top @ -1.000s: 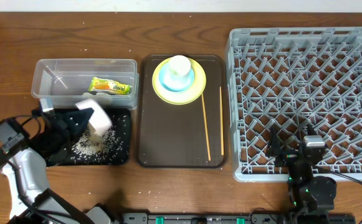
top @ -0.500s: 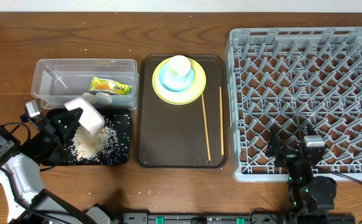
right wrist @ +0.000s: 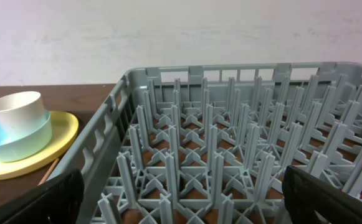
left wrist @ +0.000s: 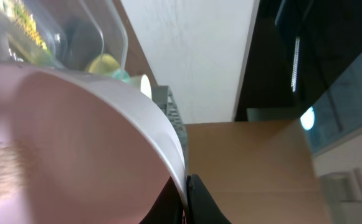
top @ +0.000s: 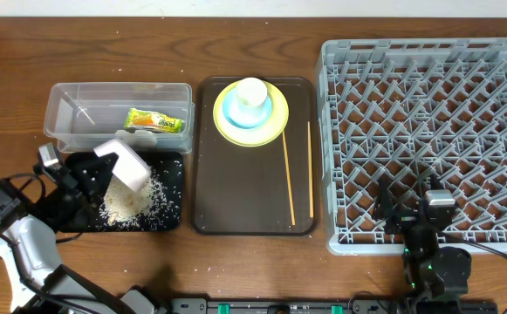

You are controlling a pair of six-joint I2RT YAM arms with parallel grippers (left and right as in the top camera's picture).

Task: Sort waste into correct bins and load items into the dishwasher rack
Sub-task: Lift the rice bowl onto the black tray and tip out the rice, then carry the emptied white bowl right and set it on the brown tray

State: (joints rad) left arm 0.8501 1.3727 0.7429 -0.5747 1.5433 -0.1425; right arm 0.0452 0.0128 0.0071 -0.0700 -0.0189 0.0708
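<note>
Brown wood grain covers the worktop (top: 253,52). At its front-left corner the left arm reaches in, bent. The left gripper (top: 103,172) is clamped on the rim of the white bowl with pinkish outside (top: 126,164), which is tipped steeply over the black tray (top: 173,166). Rice grains (top: 126,201) lie heaped beneath it. Just behind, the clear tub (top: 61,113) holds the snack wrapper (top: 155,120). At mid-worktop, the serving tray (top: 236,192) carries the yellow plate (top: 227,131), light blue bowl (top: 234,112) and white cup (top: 251,92), stacked at its far end. The chopsticks (top: 288,179) lie near its right edge, with open tray floor to their left. Only narrow strips of wood part the trays and the dishwasher rack (top: 428,105), which fills the right side. The right gripper (top: 407,209) hangs over the rack's front edge, jaws wide apart and holding nothing.
</note>
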